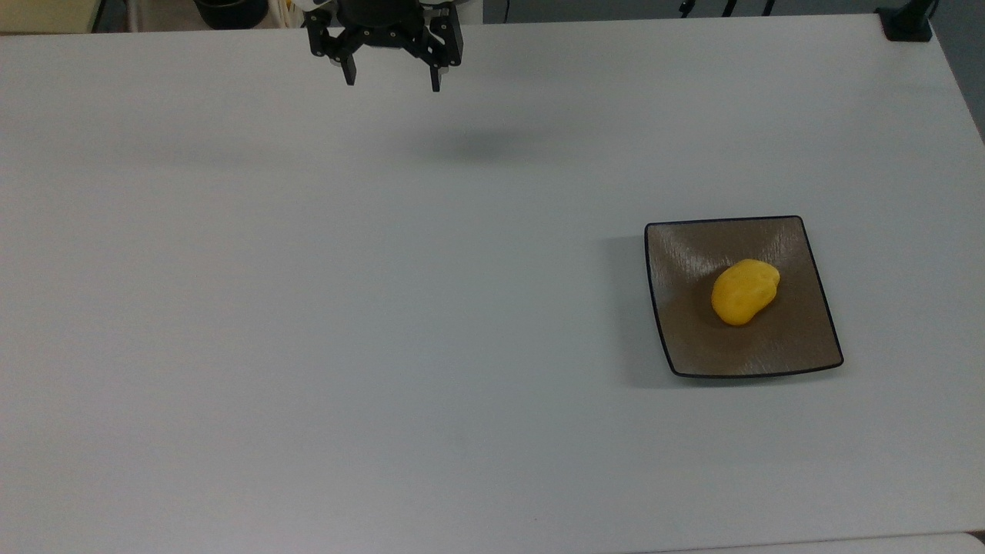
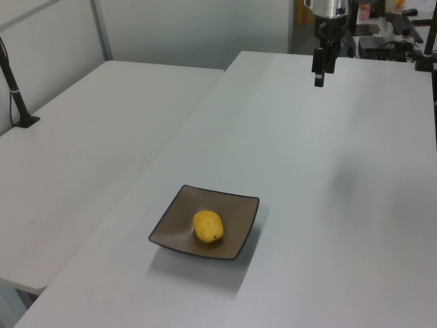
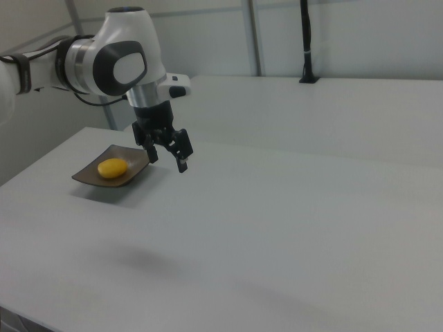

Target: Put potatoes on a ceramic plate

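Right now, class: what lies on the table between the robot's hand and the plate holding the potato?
Nothing: the top view shows bare white table between the open hand and the plate with the potato.

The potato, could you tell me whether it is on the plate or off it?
On it: the potato lies near the middle of the plate, with the open end effector far away.
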`<state>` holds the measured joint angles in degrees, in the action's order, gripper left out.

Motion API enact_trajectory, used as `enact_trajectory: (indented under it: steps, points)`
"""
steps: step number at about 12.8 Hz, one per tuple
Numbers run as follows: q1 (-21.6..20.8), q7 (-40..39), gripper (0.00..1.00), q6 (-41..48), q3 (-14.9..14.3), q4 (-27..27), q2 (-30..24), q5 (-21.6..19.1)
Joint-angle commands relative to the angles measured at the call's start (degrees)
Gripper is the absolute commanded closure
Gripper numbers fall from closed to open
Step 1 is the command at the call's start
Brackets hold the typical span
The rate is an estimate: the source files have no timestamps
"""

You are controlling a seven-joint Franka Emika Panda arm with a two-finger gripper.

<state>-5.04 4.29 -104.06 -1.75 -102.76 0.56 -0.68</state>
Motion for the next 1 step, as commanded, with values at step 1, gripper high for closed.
enact_trajectory:
  steps: [1]
  points:
    - [-1.38, -0.69, 0.0, -1.32, -1.5, -0.69, -1.0, -1.25]
